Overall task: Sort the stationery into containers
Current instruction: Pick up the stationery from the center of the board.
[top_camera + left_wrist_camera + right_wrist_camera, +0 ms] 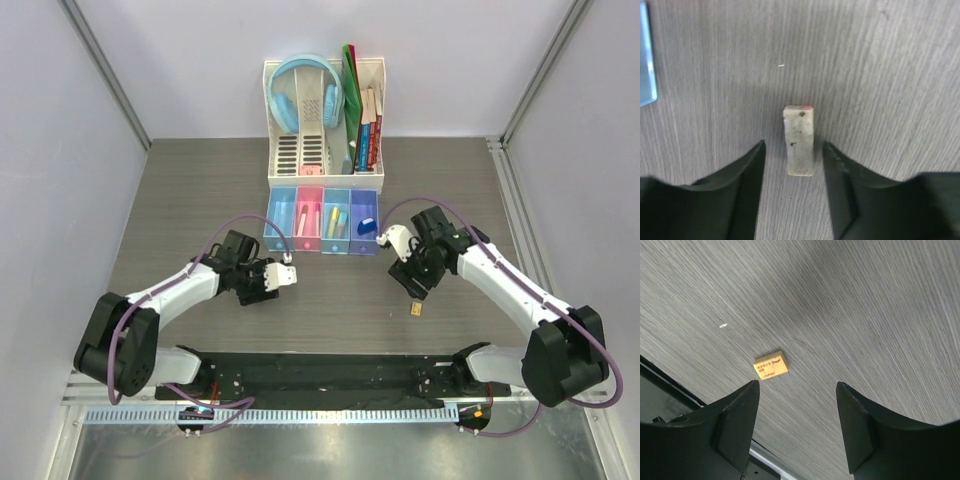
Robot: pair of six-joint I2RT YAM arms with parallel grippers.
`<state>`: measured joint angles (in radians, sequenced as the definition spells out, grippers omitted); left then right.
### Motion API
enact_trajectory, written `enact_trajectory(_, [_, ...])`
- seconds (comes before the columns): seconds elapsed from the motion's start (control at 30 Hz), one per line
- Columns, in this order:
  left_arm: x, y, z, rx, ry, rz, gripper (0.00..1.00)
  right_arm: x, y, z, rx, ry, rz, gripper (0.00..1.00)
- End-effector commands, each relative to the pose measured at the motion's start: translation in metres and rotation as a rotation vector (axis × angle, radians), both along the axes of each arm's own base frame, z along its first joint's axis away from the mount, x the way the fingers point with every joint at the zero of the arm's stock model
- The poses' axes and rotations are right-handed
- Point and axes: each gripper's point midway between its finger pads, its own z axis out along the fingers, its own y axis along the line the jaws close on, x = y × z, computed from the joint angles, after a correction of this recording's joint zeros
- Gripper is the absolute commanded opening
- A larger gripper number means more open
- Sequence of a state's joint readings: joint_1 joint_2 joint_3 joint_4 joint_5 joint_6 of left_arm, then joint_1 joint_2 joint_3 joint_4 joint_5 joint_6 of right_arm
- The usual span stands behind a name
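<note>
Left pincer, half open, straddles the grey block left of table centre, touching neither side; best to centre it, then close squarely on the long faces. Right pincer, open and empty, hangs beside the tan block toward the near edge. The bins stand behind.

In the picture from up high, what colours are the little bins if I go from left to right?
blue bin → pink bin → light-blue bin → purple-blue bin
</note>
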<state>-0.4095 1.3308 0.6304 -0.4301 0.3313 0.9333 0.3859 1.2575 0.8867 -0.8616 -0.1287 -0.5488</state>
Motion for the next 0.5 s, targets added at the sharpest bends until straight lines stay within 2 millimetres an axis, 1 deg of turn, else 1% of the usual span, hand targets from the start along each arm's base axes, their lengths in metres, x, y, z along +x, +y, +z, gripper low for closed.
enact_trajectory(0.0, [-0.007,0.005,-0.003,0.024,0.041,-0.024,0.44,-0.004,-0.011,0.011,-0.038,-0.027,0.019,0.69])
enact_trajectory(0.03, [-0.008,0.006,-0.003,0.027,0.045,-0.022,0.42,-0.012,-0.012,0.009,-0.046,0.010,0.025,0.69])
enact_trajectory(0.1, [-0.008,0.005,0.000,0.024,0.046,-0.019,0.39,-0.019,-0.013,0.008,-0.047,0.041,0.056,0.69])
enact_trajectory(0.13, [-0.008,0.005,0.000,0.024,0.048,-0.019,0.36,-0.028,-0.013,0.005,-0.044,0.071,0.076,0.69])
enact_trajectory(0.2, [-0.007,0.004,0.003,0.019,0.043,-0.017,0.34,-0.033,-0.015,0.002,-0.048,0.076,0.106,0.69])
enact_trajectory(0.23, [-0.007,0.004,0.004,0.021,0.045,-0.015,0.34,-0.038,-0.016,-0.002,-0.050,0.089,0.121,0.70])
enact_trajectory(0.3, [-0.004,0.005,0.007,0.021,0.038,-0.004,0.33,-0.041,-0.017,-0.005,-0.055,0.095,0.148,0.70])
enact_trajectory(0.33, [-0.003,0.004,0.009,0.020,0.032,-0.002,0.33,-0.045,-0.019,-0.011,-0.069,0.117,0.156,0.70])
enact_trajectory(0.47, [0.007,0.000,0.022,-0.003,0.003,0.021,0.33,-0.048,-0.020,-0.023,-0.115,0.148,0.193,0.70])
